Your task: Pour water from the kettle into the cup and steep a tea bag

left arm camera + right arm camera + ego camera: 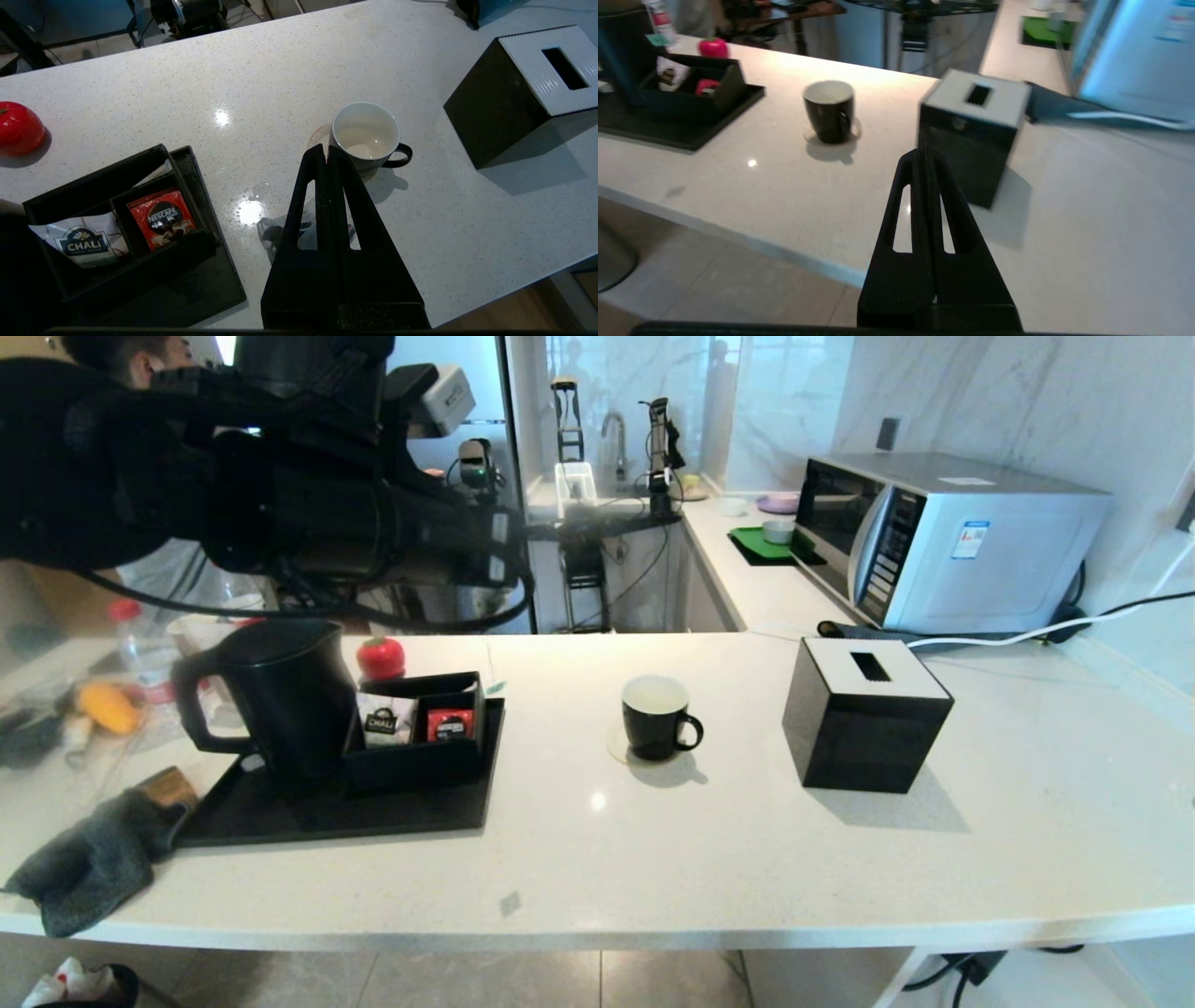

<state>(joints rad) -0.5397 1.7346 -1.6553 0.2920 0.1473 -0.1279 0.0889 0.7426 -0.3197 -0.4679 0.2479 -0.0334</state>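
Observation:
The black kettle (280, 695) stands upright on a black tray (373, 817) at the counter's left. The black cup (656, 717) (366, 135) (830, 111) sits mid-counter on a thin coaster and holds pale liquid. My left arm (308, 513) is raised high over the counter's left. Its gripper (325, 148) is shut, tips just short of the cup's rim in the left wrist view. The translucent tea bag (273, 233) hangs beneath its fingers, above the counter. My right gripper (926, 151) is shut and empty, hanging off the counter's front edge before the tissue box.
A black organiser (420, 747) on the tray holds a white sachet (88, 240) and a red sachet (161, 219). A black tissue box (864, 714) stands right of the cup, a microwave (943, 537) behind it. A red ornament (381, 658) and grey cloth (89, 863) lie left.

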